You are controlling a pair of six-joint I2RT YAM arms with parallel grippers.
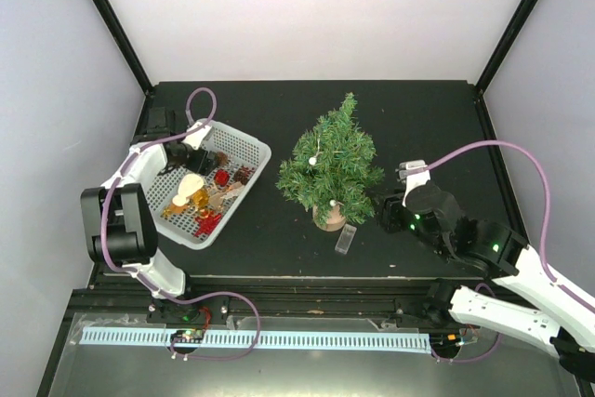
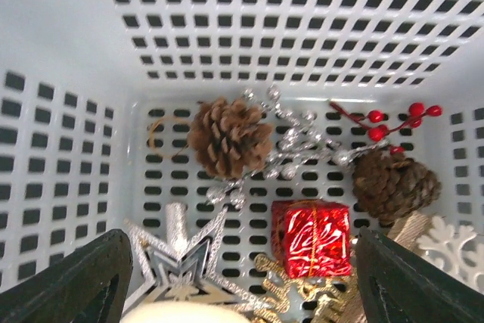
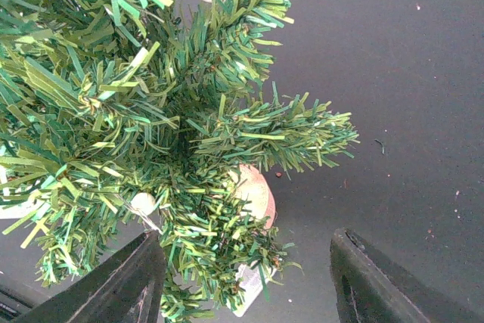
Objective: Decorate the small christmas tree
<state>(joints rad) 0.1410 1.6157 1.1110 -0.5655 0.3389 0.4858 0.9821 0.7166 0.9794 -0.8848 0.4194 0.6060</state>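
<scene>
The small christmas tree [image 1: 333,161] stands mid-table on its round wooden base [image 1: 329,218], with small white balls [image 1: 313,161] on its branches. In the right wrist view the tree [image 3: 151,126] fills the left and its base [image 3: 253,193] shows between the branches. My right gripper [image 1: 383,211] is open and empty just right of the tree's lower branches. My left gripper [image 1: 191,157] is open and empty, hovering inside the white basket [image 1: 244,148] over the ornaments: a red gift box [image 2: 311,237], a silver star [image 2: 175,266], two pinecones [image 2: 228,135], a red berry sprig [image 2: 393,120] and a silver beaded sprig [image 2: 296,141].
A small clear plastic piece [image 1: 345,239] lies on the black tabletop in front of the tree. A gold snowflake [image 2: 295,296] and a white snowflake [image 2: 457,251] also lie in the basket. Basket walls [image 2: 60,149] close in around the left gripper. White walls surround the table.
</scene>
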